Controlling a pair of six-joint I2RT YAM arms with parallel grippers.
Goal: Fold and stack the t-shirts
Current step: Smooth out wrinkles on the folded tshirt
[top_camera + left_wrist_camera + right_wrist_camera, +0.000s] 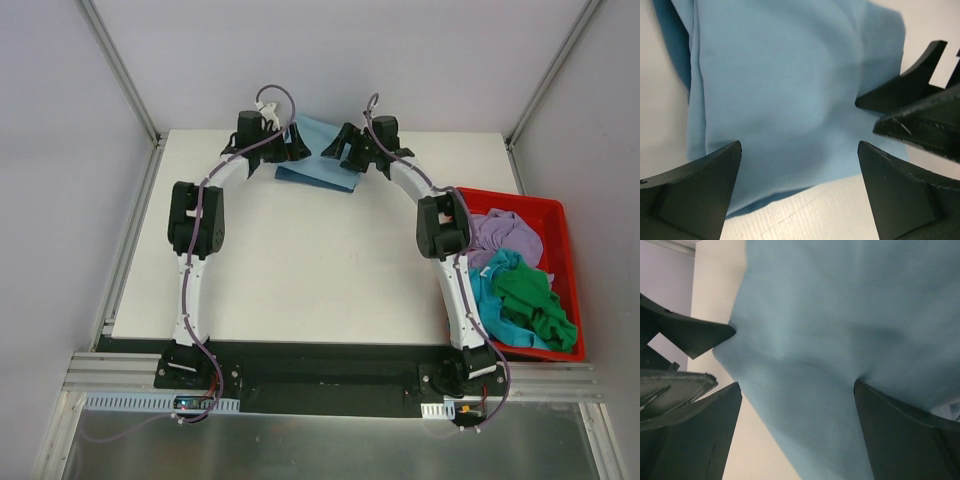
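Seemingly mid-fold: left gripper (pixel 800 146) and right gripper (pixel 796 385), jaws apart, flank the sky-blue t-shirt (pixel 322 160); next, probably pinching its edges.

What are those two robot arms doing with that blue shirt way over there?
Both arms reach to the far side of the table, where a light blue t-shirt lies. The left gripper and right gripper are both open right over it. More shirts, lilac, turquoise and green, wait crumpled in the red bin on the right.
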